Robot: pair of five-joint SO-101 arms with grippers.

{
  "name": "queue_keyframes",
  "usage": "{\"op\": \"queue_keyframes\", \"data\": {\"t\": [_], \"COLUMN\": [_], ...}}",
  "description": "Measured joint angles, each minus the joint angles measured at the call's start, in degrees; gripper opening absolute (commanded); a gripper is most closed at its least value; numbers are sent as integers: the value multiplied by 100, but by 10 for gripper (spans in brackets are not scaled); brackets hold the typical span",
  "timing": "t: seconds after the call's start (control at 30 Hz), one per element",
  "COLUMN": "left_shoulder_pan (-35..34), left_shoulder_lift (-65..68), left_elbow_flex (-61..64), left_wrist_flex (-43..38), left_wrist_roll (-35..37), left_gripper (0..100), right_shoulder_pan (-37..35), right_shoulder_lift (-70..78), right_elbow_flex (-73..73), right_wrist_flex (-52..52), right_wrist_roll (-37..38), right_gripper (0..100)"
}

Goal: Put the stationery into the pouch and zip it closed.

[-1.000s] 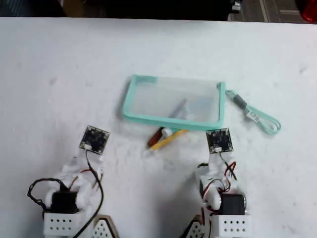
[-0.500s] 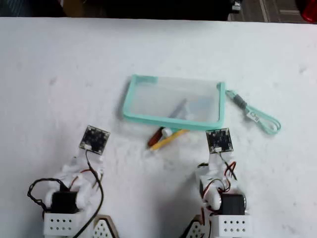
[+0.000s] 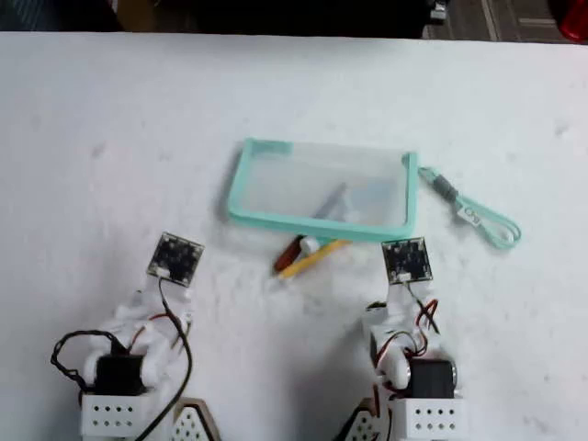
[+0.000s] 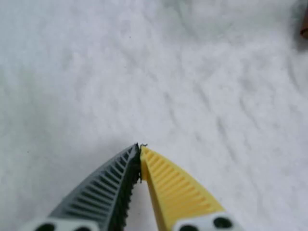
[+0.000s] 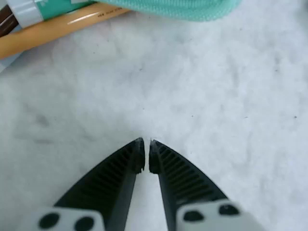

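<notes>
Pouch [image 3: 285,184] rectangular, translucent, teal-edged; slim yellow pencil [image 3: 310,261] beside.

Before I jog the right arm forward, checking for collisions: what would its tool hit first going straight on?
Likely the teal edge of the pouch, after bare table. The right tool points at it, and the yellow pencil lies just aside.

1. We see the pouch [image 3: 312,221] edged in mint green, its body a clear, milky film.
2. Its strap [image 3: 487,223] is the same mint, with a dark grey piece.
3. The pencil [image 3: 317,258] is yellow-orange; the pen [image 3: 288,255] is reddish brown with a white band.
4. The bench [image 3: 138,119] is white, faintly mottled.
5. We find the left fingers [image 4: 103,187] one grey, one yellow, both ribbed; the right fingers [image 5: 115,183] are black and ribbed.
</notes>
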Motion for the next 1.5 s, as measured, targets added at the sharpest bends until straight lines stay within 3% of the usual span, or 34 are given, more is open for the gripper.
{"op": "queue_keyframes", "data": {"t": [1.0, 1.5], "left_shoulder_pan": [0, 0], "left_shoulder_lift": [0, 0], "left_elbow_flex": [0, 0], "left_wrist_flex": [0, 0], "left_wrist_roll": [0, 0], "left_gripper": [24, 24], "right_shoulder_pan": [0, 26], "right_shoulder_lift": [0, 0], "right_elbow_flex": [0, 0], "right_wrist_flex": [-18, -1503], "right_wrist_roll": [18, 18], "right_gripper": [18, 18]}}
